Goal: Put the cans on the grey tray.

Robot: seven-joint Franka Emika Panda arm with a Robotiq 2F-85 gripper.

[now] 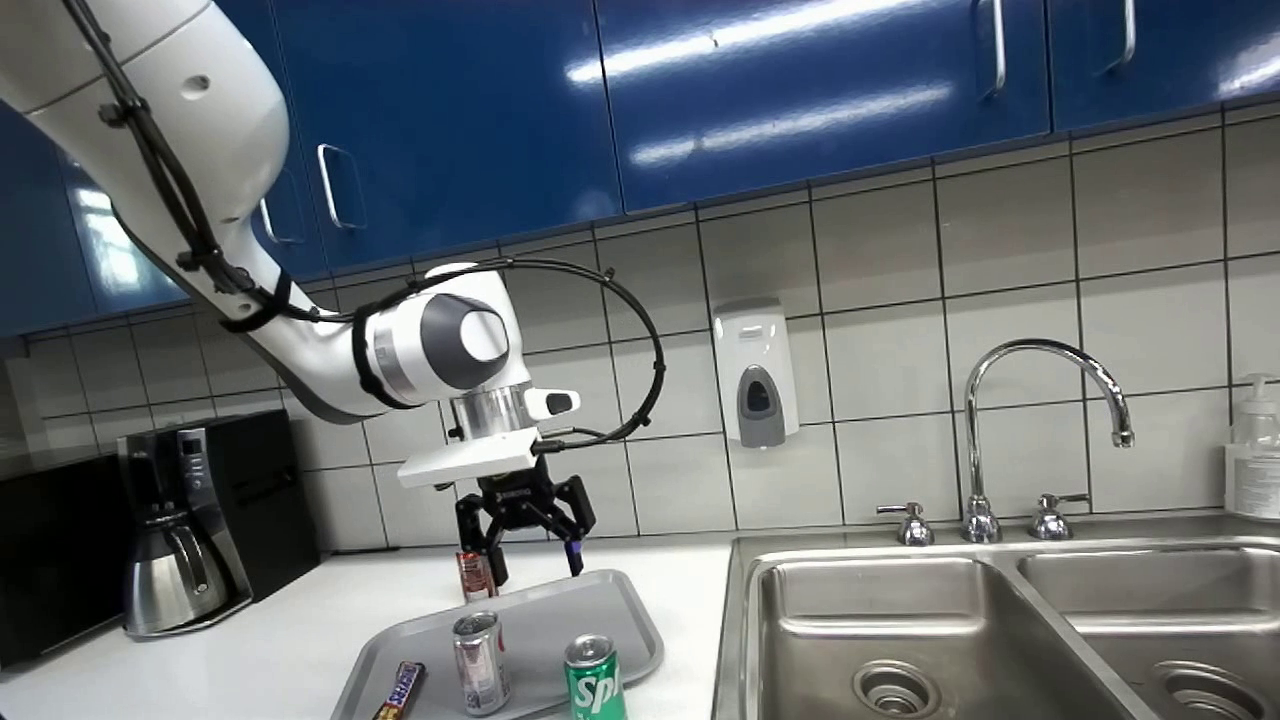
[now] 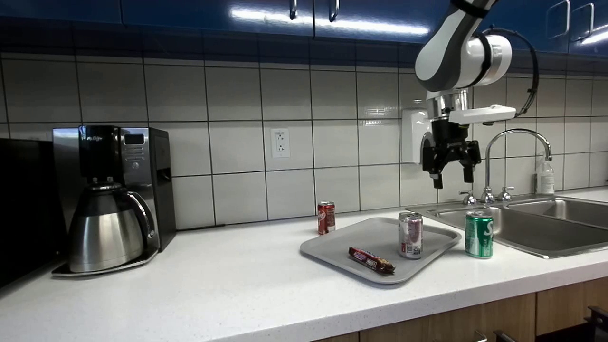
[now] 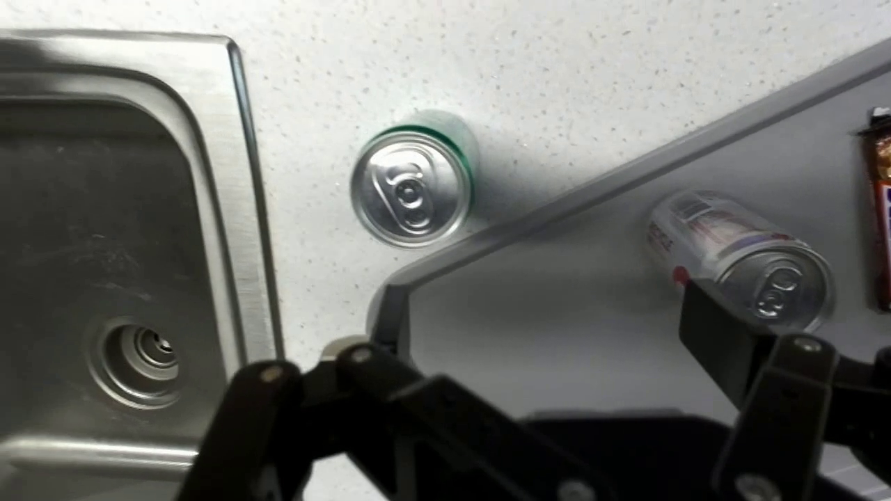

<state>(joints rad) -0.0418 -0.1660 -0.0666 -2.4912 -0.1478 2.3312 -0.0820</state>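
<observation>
Wrist view: gripper (image 3: 543,320) seen with its fingers (image 3: 724,341) spread wide; grey tray (image 3: 522,334) shown below, silvery can (image 3: 738,243) partly covered by one finger.
Gripper: held up off the tray in both exterior views, fingers pointed down and parted.
Silvery can: stood upright on the tray.
Green can (image 2: 479,237): stood upright on the counter (image 2: 213,294), between the tray and the sink (image 1: 738,630); near the tray rim, a gap being shown in the wrist view.
Red can (image 1: 475,580): stood upright on the counter behind the tray, towards the tiled wall (image 2: 285,194); just beside the tray rim, contact cannot be told; partly hidden by a finger in an exterior view.
Wrapped bar (image 2: 371,260): laid on the tray, near the silvery can, apart from it.
Sink: two steel basins (image 1: 880,590), drain (image 1: 895,690) visible in each; curved faucet (image 1: 974,440) fitted at the back between two handles (image 1: 914,525).
Pump bottle (image 1: 1255,475): stood by the sink, at the wall.
Coffee maker (image 2: 134,154): stood on the counter well apart from the sink, steel pot (image 2: 107,237) seated in it.
Wall: soap dispenser (image 1: 755,370) and power outlet (image 2: 280,142) mounted on the tiles.
Blue cabinets (image 1: 450,120): hung above the tiles.
Arm (image 1: 350,370): gripper carried at its end.
</observation>
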